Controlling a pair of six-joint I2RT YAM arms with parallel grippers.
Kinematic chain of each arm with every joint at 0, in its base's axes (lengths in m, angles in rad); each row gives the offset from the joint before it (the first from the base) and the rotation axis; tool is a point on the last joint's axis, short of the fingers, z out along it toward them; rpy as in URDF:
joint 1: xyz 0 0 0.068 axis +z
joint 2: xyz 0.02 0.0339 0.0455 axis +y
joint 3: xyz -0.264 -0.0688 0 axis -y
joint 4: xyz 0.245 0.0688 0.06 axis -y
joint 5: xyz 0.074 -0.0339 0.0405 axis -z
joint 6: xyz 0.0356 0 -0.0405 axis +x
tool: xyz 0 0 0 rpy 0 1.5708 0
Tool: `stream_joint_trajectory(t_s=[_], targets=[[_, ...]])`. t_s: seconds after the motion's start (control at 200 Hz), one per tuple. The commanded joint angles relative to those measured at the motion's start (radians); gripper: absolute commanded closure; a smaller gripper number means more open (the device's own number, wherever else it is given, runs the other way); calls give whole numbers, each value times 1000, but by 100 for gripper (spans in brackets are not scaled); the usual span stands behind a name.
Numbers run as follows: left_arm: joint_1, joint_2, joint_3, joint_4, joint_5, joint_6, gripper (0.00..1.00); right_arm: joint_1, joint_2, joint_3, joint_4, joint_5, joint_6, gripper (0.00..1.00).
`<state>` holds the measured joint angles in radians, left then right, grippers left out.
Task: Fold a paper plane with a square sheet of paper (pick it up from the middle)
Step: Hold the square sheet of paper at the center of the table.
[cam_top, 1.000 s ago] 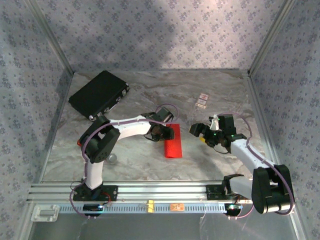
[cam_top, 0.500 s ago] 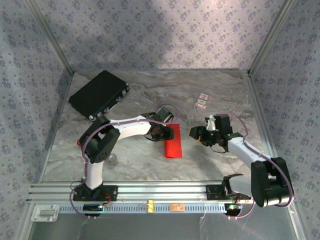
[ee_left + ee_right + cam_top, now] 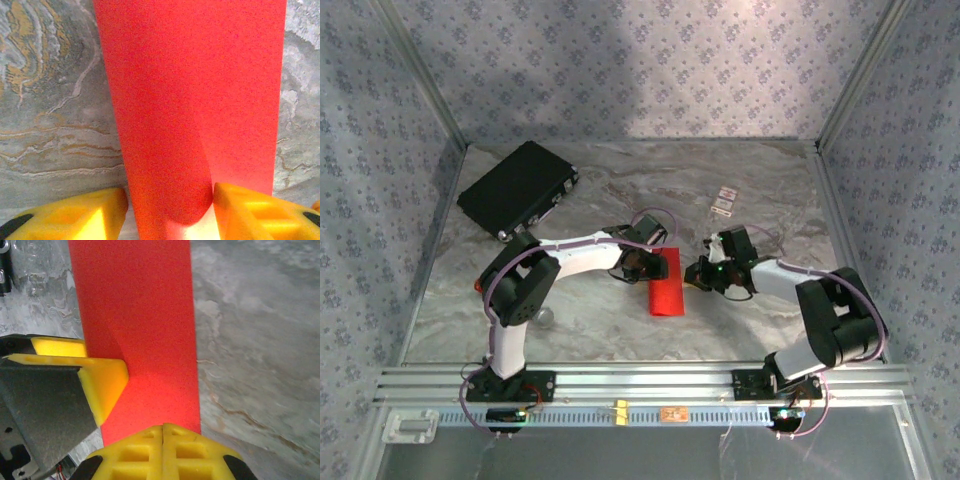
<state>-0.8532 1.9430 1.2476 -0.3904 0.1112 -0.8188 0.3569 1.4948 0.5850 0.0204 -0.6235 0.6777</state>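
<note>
The square sheet of paper lies on the marble table as a bright red folded strip, its length running away from the arms. My left gripper sits at the strip's left edge, jaws apart, with the paper and a raised fold between its yellow fingers. One of those left fingers rests on the red paper. My right gripper is at the strip's right edge, its fingers closed tight together over the paper's near edge. I cannot tell whether paper is caught between them.
A black case lies at the back left. Two small cards sit at the back right of the table. Patterned walls close in the table on three sides, and a metal rail runs along the near edge.
My right arm has swung left from the table's right side up to the paper's edge, and its gripper has gone from open to shut. The left arm and the paper have not moved.
</note>
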Motion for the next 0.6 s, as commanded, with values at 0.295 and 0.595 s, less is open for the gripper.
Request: stream_joint_trajectory(t_s=[0.295,0.595], targets=[[6,94,-63,-34,-78,22,47,56,124,101,41,-7,15,100],[5,97,-63,-27,-70,22,47,74,211,100,2,24,-26,100]])
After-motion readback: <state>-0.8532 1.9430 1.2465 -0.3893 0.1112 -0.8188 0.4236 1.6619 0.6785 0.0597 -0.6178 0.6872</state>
